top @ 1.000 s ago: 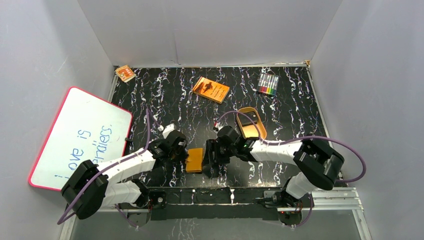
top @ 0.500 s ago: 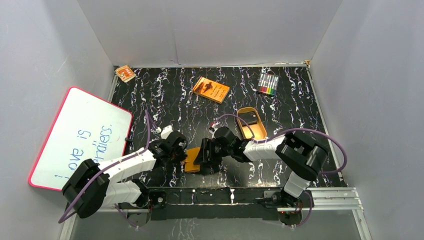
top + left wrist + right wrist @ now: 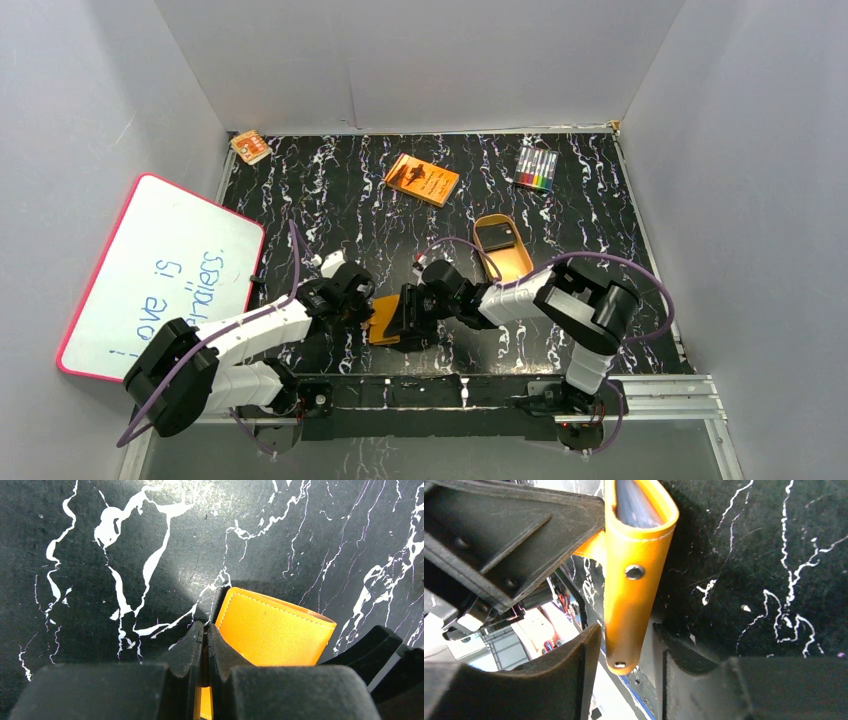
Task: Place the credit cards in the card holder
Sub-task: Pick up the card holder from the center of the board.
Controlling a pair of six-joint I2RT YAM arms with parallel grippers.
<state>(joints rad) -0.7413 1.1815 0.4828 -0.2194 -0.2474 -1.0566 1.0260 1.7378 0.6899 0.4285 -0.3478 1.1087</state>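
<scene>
Card holder: orange leather, at the near middle of the tabletop, between your two arms.
Your left gripper: jaws closed tight on one edge of it.
Your right gripper: jaws half-wide, straddling the snap-stud flap; you cannot tell whether they press it.
Credit card: black, lying in the tan tray, well apart from the holder.

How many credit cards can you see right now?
1: a black credit card lying in the tan tray, right of table centre. More may be stacked beneath it or hidden inside the card holder.
</scene>
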